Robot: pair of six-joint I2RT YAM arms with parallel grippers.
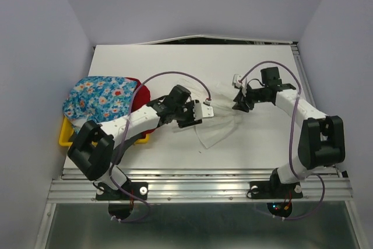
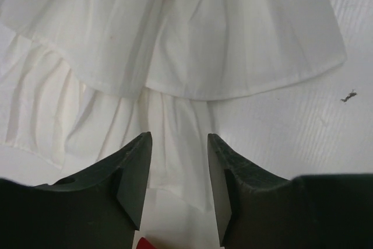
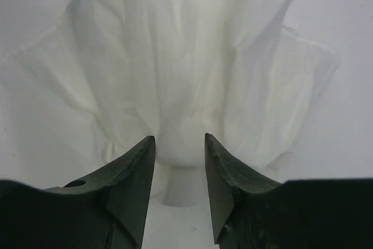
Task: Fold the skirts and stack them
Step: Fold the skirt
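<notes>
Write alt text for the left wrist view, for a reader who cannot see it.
A thin white skirt lies in pleated, overlapping layers on the white table. The left gripper stands open over the skirt's lower edge, its dark fingers apart.

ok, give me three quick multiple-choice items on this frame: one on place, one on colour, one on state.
1. Where does the white skirt lie?
A. in the tray
B. spread on the table
C. draped over an arm

2. What colour is the tray?
A. yellow
B. green
C. black

3. How do the jaws of the left pincer stand?
A. shut on a red skirt
B. shut on nothing
C. apart, clamping nothing

Key:
1 B: the top view shows it flat on the table, between the left pincer and the right pincer.
2 A: a yellow rim shows under the blue flowered skirt.
3 C: the left wrist view shows a clear gap, with cloth lying below.
</notes>
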